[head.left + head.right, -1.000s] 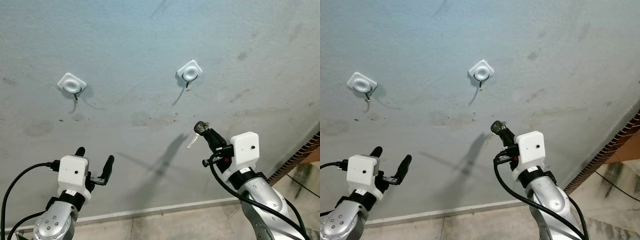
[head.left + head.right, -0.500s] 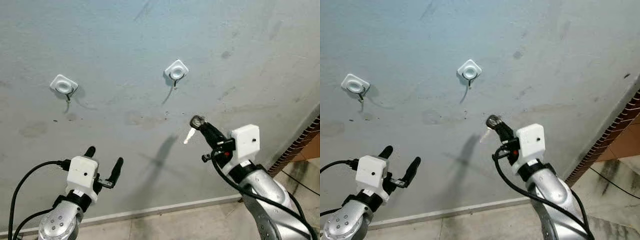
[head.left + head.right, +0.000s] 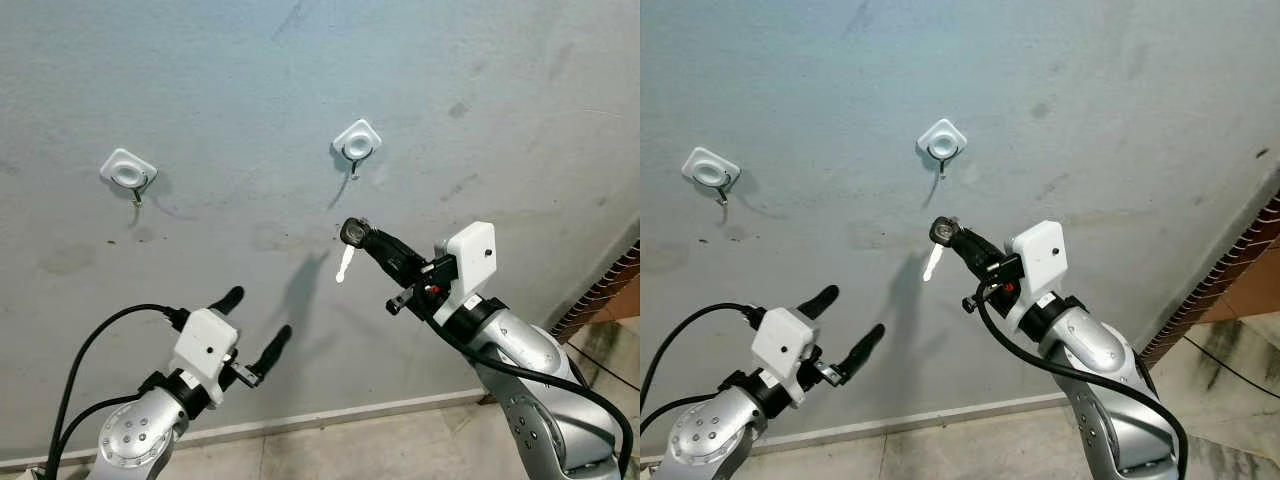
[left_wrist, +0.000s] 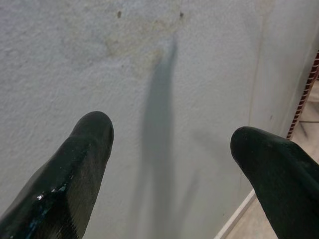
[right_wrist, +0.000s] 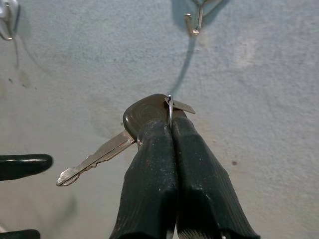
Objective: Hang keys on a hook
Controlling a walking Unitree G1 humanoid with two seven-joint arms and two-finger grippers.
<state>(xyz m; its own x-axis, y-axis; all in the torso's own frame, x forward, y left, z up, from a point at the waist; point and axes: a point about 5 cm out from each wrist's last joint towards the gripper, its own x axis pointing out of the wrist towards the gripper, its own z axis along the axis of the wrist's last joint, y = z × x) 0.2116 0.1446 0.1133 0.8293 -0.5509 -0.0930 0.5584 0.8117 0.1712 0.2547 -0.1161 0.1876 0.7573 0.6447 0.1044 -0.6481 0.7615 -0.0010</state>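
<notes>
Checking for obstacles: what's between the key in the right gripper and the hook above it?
Bare wall separates the key from the hook, seen in both eye views.

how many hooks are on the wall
2. One hook is on the left of the wall; the other hook is near the middle, just above the key held by the right gripper.

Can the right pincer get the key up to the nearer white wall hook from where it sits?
Probably yes. The right pincer, shut on the black-headed metal key, sits just below the white square wall hook, with bare grey wall between them.
</notes>
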